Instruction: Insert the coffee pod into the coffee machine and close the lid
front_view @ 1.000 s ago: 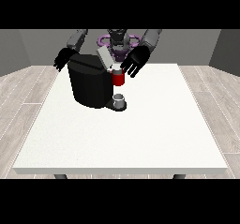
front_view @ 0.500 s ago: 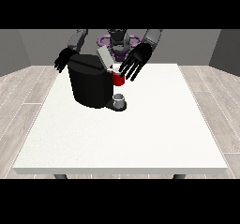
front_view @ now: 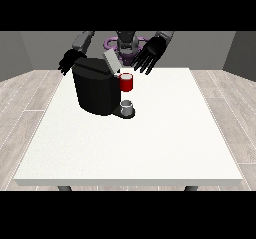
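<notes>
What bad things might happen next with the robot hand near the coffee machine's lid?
1. The robot hand at the view's right hovers with its fingers spread, close to the raised lid; a careless swing might knock the lid instead of closing it neatly.
2. The red thing at the machine sits just below that hand, so a low move might bump it.
3. The robot hand at the view's left is close beside the coffee machine and might nudge it.
</notes>
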`<state>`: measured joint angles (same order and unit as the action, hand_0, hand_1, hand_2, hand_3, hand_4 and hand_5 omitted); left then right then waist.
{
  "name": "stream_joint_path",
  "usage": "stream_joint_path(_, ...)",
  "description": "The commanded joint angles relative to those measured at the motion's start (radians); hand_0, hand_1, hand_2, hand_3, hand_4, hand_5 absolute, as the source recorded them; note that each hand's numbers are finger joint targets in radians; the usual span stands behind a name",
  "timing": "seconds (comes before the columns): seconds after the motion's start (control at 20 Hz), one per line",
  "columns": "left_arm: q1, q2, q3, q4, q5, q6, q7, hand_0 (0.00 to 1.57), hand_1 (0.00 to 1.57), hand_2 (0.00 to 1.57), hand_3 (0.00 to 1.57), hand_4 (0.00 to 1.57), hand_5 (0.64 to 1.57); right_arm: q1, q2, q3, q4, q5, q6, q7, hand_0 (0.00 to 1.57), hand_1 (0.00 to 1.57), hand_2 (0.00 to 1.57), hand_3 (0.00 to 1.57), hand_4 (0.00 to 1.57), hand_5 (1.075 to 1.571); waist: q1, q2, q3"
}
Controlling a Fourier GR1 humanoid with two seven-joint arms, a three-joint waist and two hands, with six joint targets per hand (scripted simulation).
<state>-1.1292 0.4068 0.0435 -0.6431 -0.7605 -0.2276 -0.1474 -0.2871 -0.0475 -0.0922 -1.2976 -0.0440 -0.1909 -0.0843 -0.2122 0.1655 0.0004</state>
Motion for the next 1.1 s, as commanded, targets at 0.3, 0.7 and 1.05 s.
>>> stream_joint_path(0.3, 0.133, -0.102, 0.178, -0.028, 0.206, 0.014, -0.013, 0.0, 0.0, 0.0, 0.0, 0.0, 1.571, 0.117, -0.009, -0.035, 0.032, -0.03, 0.023, -0.042, 0.0, 0.0, 0.0, 0.0, 0.43, 1.571, 0.088, -0.135, -0.0012)
stream_joint_path(0.7, 0.389, -0.28, 0.279, -0.054, 0.398, -0.008, -0.1, 0.0, 0.0, 0.0, 0.0, 0.0, 1.571, 0.243, -0.001, -0.051, 0.031, -0.03, 0.008, -0.065, 0.0, 0.0, 0.0, 0.0, 0.49, 1.571, 0.21, -0.341, -0.0008)
stream_joint_path(1.05, 0.532, -0.271, 0.341, -0.054, 0.467, 0.005, -0.151, 0.0, 0.0, 0.0, 0.0, 0.09, 1.571, 0.18, -0.096, 0.01, -0.138, -0.064, 0.161, 0.061, 0.0, 0.0, 0.0, 0.0, 0.37, 1.571, 0.18, -0.367, -0.0014)
